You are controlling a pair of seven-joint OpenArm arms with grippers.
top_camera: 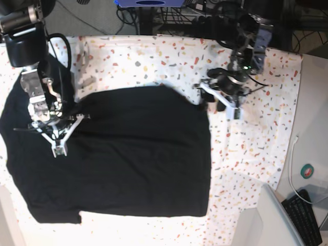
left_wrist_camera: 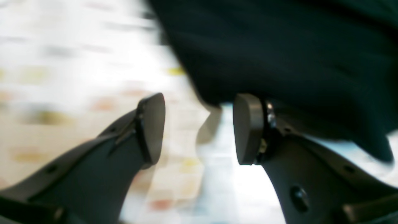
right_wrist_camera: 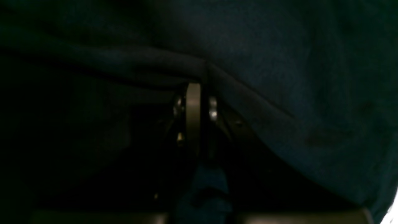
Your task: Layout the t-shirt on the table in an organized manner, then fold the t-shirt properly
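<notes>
The black t-shirt point(top_camera: 128, 154) lies spread across the speckled table point(top_camera: 256, 143), with one sleeve at the upper left. The printed patch is hidden. My right gripper point(top_camera: 59, 147) is over the shirt's left part. In the right wrist view its jaws point(right_wrist_camera: 193, 93) are pressed together, and folds of the t-shirt point(right_wrist_camera: 279, 77) gather at their tip. My left gripper point(top_camera: 221, 105) is open beside the shirt's upper right corner. In the blurred left wrist view the gripper point(left_wrist_camera: 199, 124) is empty, the t-shirt's edge point(left_wrist_camera: 279, 56) hangs just past the fingertips, and the table point(left_wrist_camera: 62, 77) lies below.
A plain grey-white surface point(top_camera: 313, 118) borders the table on the right, with a green tape roll point(top_camera: 307, 170), a white cable point(top_camera: 292, 164) and a black keyboard point(top_camera: 307, 215). A grey box point(top_camera: 266, 220) stands at the lower right. Cables and stands crowd the far edge point(top_camera: 169, 15).
</notes>
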